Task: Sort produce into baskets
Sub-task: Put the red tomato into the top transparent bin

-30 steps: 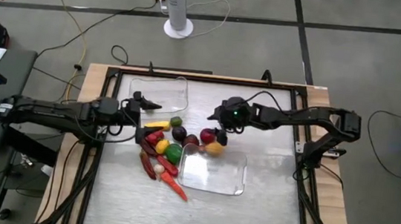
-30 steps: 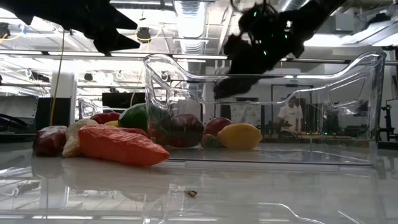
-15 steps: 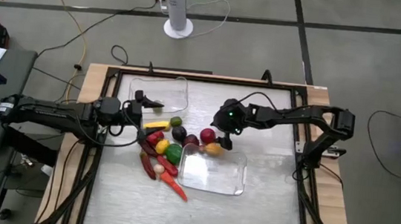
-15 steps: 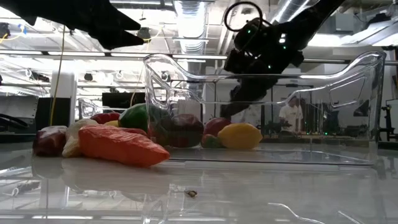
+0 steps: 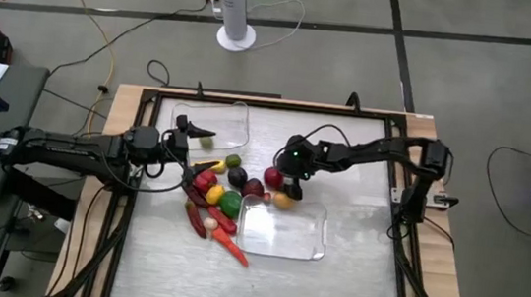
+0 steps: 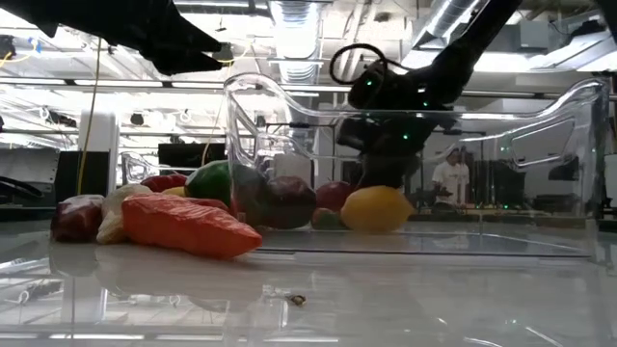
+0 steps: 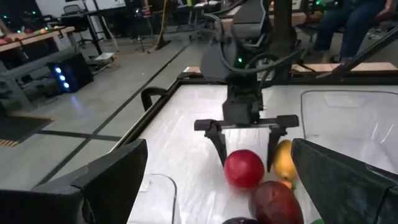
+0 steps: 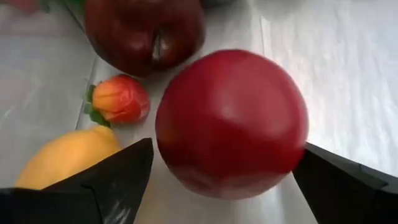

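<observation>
The produce lies in a pile (image 5: 219, 198) at the table's middle: red, green, yellow, orange and dark purple pieces. A round red fruit (image 5: 272, 176) rests on the table at the pile's right end. My right gripper (image 5: 284, 178) is open and low over it. In the right wrist view its two fingers stand on either side of the red fruit (image 8: 233, 124) without visibly touching it. A lemon (image 8: 62, 158) and a dark red apple (image 8: 146, 31) lie close by. My left gripper (image 5: 200, 133) is open and empty, over the far clear basket (image 5: 234, 116).
A second clear basket (image 5: 300, 243) stands near the table's front, just to the near side of the red fruit and the lemon (image 6: 376, 207). A long orange piece (image 6: 188, 226) lies at the pile's near end. A black frame (image 5: 405, 232) rims the table.
My right gripper has gone down and a little toward the table's near-left, onto the pile's right end, so that its open fingers now straddle the red fruit. The produce has hardly moved, but the lemon has shifted slightly toward the table's near side.
</observation>
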Controlling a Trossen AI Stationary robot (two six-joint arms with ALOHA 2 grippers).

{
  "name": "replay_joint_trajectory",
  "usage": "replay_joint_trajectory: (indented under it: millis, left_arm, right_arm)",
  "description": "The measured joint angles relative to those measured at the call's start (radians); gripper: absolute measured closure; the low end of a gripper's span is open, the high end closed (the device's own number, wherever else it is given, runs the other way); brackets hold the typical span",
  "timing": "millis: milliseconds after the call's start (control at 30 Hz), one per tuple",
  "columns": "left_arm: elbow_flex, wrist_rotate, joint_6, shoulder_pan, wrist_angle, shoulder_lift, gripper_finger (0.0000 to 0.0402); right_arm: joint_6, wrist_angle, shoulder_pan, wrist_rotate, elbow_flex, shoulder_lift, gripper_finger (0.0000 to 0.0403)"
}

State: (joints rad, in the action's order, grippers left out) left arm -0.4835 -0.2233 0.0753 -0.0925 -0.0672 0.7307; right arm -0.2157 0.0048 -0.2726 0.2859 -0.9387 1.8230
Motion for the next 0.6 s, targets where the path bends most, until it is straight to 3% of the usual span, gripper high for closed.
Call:
replay_joint_trajectory:
  millis: [300,467,600]
  left_arm:
    - [0.000,0.000,-0.001,0.000,0.005,-0.004,0.0015]
    - [-0.009,0.010,-0.036,0.000,0.015,-0.030,0.0015]
    - [-0.062,0.013,-0.077,0.007,0.071,-0.059,0.0015]
  right_arm:
    - [-0.006,-0.008,-0.005,-0.001,-0.046,0.003,0.0092]
    - [-0.027,-0.091,-0.015,-0.045,-0.111,-0.067,0.0092]
    - [-0.010,-0.053,-0.036,-0.033,-0.163,-0.110,0.0087]
